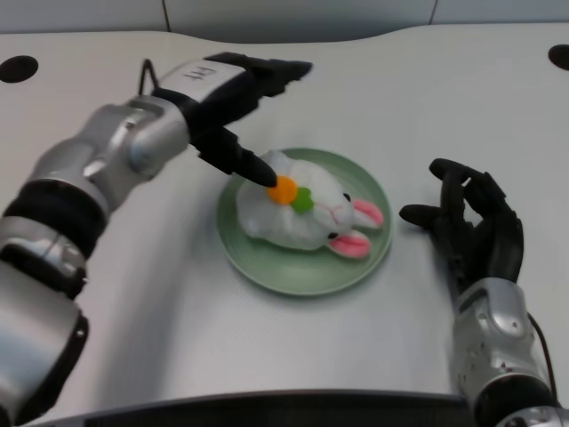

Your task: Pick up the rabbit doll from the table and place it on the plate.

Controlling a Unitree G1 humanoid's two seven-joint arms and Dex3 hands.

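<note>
A white rabbit doll (307,212) with pink ears and an orange carrot on its chest lies on its side on the green plate (293,267). Its ears point right toward the plate's rim. My left hand (233,107) hovers over the plate's upper left edge. The thumb reaches down to the doll's body by the carrot, while the other fingers stretch out flat above, away from the doll. Nothing is held in that hand.
My right hand (471,231) rests on the white table (160,320) just right of the plate, fingers loosely curled. Dark round holes (18,68) mark the table's far corners. The table's front edge runs along the bottom of the view.
</note>
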